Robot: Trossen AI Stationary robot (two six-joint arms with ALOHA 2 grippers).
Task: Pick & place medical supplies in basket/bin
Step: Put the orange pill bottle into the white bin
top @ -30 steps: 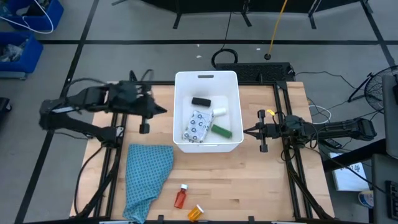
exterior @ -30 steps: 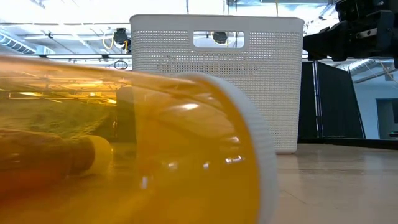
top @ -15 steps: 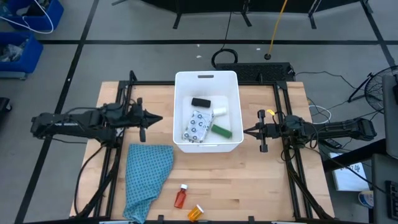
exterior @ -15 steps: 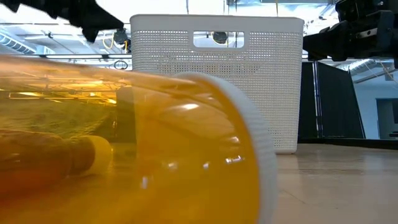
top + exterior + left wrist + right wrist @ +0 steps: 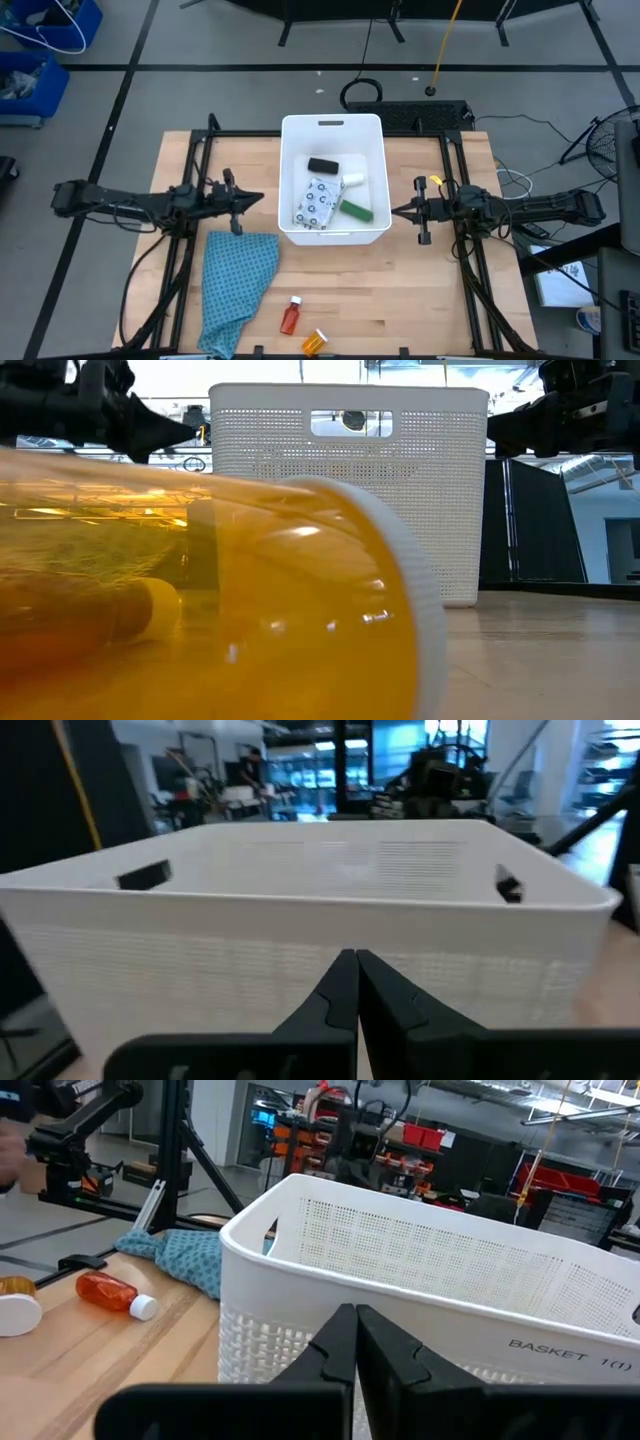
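Observation:
The white basket (image 5: 287,180) stands mid-table; inside lie the black block (image 5: 323,165), the small white cylinder (image 5: 353,180), the green block (image 5: 356,211) and the dotted packet (image 5: 316,203). The red bottle (image 5: 290,317) and the orange bottle (image 5: 314,342) lie on their sides near the table's near edge; the orange bottle fills the low view (image 5: 200,600). My left gripper (image 5: 262,198) is shut and empty just left of the basket. My right gripper (image 5: 393,211) is shut and empty just right of it.
A teal patterned cloth (image 5: 235,285) lies crumpled on the table's near left, beside the red bottle. Black frame rails (image 5: 452,240) run along both sides of the wooden table. Bare wood lies between the basket and the bottles.
My left arm has come down just left of the basket, stretching out level with its shut gripper pointing at the basket's left wall. My right arm has kept still.

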